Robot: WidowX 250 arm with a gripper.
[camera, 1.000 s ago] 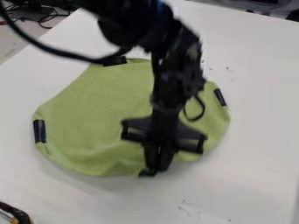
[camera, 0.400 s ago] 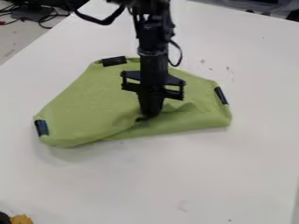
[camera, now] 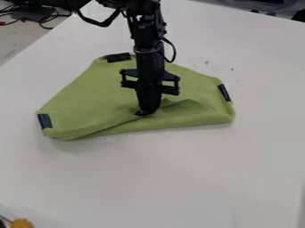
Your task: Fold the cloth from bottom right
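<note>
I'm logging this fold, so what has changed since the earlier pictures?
The black two-finger gripper has moved toward the view's top edge, drawing the near edge of the light-green fabric cloth up and over into a fold. The black strip at the cloth's right stayed about in place.

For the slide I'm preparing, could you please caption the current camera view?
The robot's hand over a green cloth with its near edge folded, on a white table.

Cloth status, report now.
Claw pinching green cloth. Cloth partly folded, near edge turned up. Orange item at lower left, apart from cloth.
</note>
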